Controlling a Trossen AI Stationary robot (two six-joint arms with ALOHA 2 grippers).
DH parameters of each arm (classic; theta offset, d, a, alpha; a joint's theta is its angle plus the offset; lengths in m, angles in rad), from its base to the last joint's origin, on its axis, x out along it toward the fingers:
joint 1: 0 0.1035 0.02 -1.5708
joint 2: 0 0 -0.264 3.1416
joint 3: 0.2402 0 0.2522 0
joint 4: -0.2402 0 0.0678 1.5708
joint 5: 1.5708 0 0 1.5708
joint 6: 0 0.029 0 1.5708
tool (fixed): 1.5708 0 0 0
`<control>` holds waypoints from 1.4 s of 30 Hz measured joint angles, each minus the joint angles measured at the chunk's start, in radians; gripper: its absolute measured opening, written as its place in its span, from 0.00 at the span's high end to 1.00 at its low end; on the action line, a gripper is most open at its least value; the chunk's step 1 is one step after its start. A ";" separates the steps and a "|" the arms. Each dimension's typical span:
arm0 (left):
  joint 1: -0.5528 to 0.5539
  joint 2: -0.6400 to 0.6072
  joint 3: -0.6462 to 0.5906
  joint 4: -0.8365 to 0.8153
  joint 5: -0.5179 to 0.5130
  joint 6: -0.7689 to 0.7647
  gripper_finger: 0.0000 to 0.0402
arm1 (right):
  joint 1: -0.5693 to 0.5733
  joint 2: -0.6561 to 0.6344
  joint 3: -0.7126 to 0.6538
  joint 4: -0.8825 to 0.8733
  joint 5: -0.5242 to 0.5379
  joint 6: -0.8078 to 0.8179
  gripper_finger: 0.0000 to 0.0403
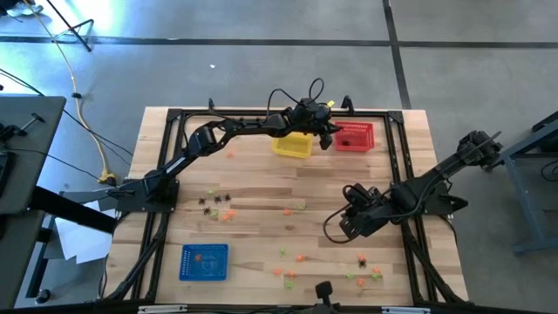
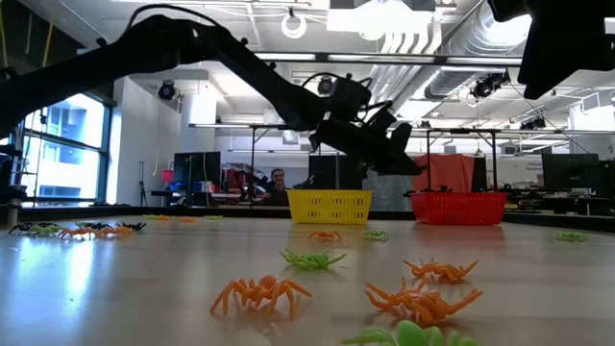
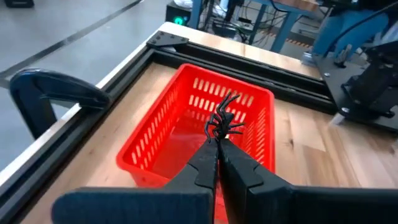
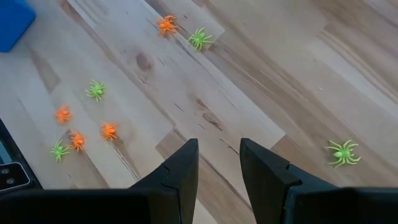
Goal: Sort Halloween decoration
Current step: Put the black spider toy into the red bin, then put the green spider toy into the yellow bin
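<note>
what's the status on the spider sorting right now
Left hand shut on black spider, over red basket. Right hand open, above bare wood amid loose spiders. Nothing in the way.

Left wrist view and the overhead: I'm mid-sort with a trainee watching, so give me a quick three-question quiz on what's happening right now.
1. True or false: the left gripper is shut on a small black plastic spider.
2. Which mesh basket lies under that spider? A) blue plastic mesh basket B) yellow plastic mesh basket C) red plastic mesh basket
3. Fill in: the right gripper hangs open over the bare wooden table, holding ____.

Key: 1 true; 2 C; 3 nothing.
</note>
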 joint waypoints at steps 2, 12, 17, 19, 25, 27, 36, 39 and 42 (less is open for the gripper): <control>-0.002 0.001 0.000 -0.003 0.006 0.000 1.00 | 0.000 0.000 0.000 0.000 0.000 0.000 0.72; -0.022 0.001 0.000 0.029 0.007 0.002 1.00 | 0.000 0.000 0.000 0.000 0.006 0.000 0.72; -0.027 0.001 0.000 0.029 0.006 0.019 1.00 | 0.000 0.000 0.000 0.000 0.010 -0.002 0.72; -0.027 0.001 0.000 0.029 0.004 0.028 1.00 | 0.000 0.000 0.000 0.000 0.012 -0.004 0.72; -0.028 0.001 0.000 0.081 0.002 0.031 0.93 | 0.000 0.000 0.000 0.000 0.013 -0.005 0.72; -0.030 0.001 0.000 0.106 0.002 0.030 0.89 | 0.000 0.000 0.000 0.000 0.013 -0.005 0.72; -0.049 0.000 0.000 0.099 0.006 0.015 0.74 | 0.000 0.000 0.000 0.000 0.014 -0.005 0.72; -0.061 -0.020 0.000 -0.002 0.070 0.007 0.74 | 0.000 0.000 0.000 0.000 0.014 -0.005 0.72; -0.090 -0.063 0.000 -0.133 0.074 0.076 0.76 | 0.001 0.000 0.000 0.000 0.014 -0.005 0.72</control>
